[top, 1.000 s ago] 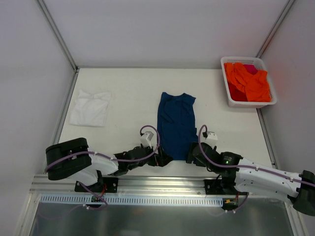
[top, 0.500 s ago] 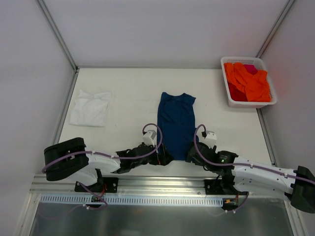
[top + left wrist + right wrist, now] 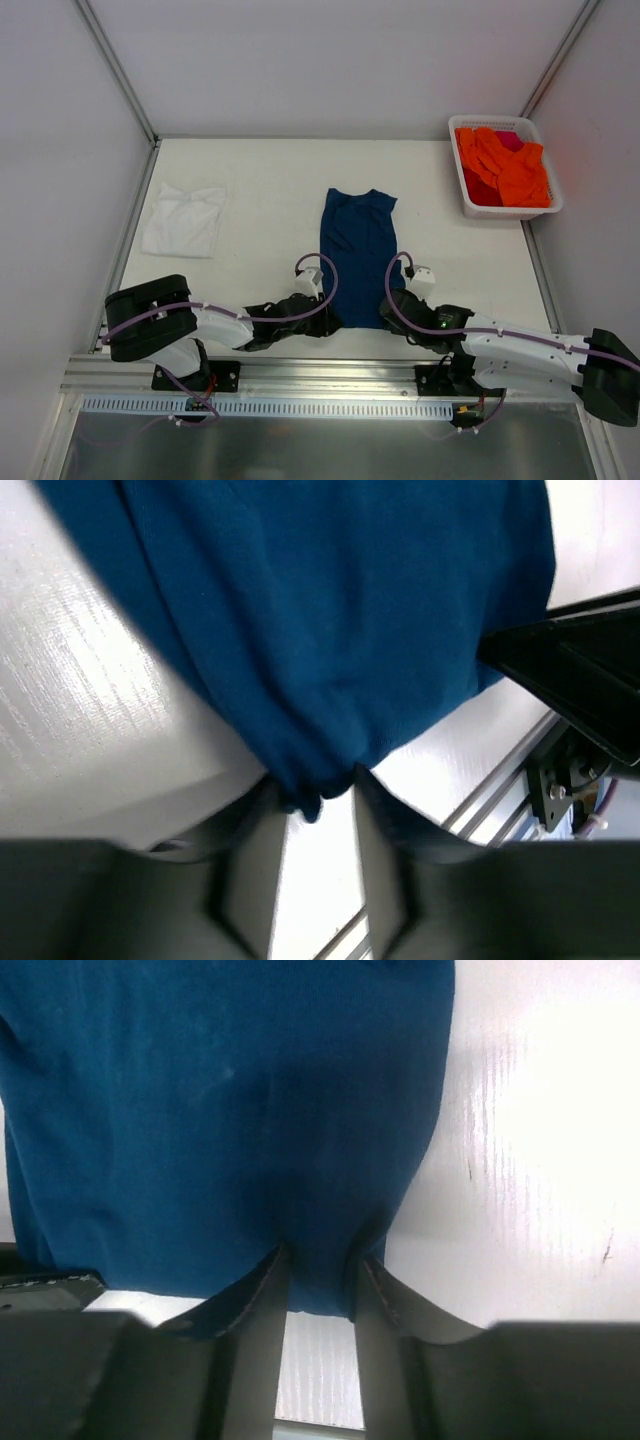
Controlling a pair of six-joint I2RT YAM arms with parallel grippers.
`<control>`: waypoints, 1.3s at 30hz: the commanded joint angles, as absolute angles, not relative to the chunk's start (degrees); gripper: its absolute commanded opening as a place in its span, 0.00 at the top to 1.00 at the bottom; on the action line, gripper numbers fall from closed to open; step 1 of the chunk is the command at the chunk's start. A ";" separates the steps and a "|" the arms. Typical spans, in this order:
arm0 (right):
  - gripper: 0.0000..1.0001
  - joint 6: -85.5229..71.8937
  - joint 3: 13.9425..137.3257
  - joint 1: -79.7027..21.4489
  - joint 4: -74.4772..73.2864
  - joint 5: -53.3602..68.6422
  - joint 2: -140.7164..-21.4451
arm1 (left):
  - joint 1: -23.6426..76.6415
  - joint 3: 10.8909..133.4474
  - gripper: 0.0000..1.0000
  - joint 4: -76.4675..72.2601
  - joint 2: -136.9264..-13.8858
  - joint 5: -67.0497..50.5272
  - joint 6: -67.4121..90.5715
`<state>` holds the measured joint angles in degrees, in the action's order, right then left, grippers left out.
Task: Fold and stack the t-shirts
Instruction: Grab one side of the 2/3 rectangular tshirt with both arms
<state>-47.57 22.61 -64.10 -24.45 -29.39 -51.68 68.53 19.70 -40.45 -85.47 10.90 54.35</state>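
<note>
Both near hem corners of the navy t-shirt were clamped by the left gripper and right gripper, its long axis laid toward the far side

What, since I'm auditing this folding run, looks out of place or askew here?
Only the white t-shirt at the left edge of the table: it lies rumpled, its outline uneven and skewed. The navy t-shirt lies fairly straight, near hem corners pinched by the left end effector and right end effector. Nothing spilled or damaged.

Seemingly open tabletop, basket far right
</note>
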 commanded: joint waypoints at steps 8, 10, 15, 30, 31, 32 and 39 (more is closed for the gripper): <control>0.99 -47.72 25.22 -64.42 -24.17 -29.53 -53.09 | 68.29 23.11 1.00 -28.40 -89.21 9.41 52.21; 0.99 -47.81 26.01 -64.60 -26.35 -29.18 -52.65 | 68.90 23.90 1.00 -25.59 -88.08 9.32 51.77; 0.99 -49.13 28.47 -66.26 -33.12 -30.06 -49.93 | 71.63 27.85 1.00 -11.62 -82.29 13.53 51.94; 1.00 -35.96 44.38 -61.71 -32.70 -37.26 -65.90 | 64.88 43.14 1.00 4.31 -80.59 23.99 42.11; 1.00 -34.90 45.34 -60.92 -32.17 -37.18 -66.70 | 63.91 43.76 1.00 4.31 -80.86 24.08 41.40; 0.99 -32.46 47.09 -58.82 -31.73 -36.92 -67.58 | 62.77 44.55 1.00 4.31 -81.21 23.73 40.61; 0.99 -22.00 55.18 -48.00 -26.64 -33.76 -75.83 | 53.53 55.52 1.00 4.31 -88.40 21.10 30.60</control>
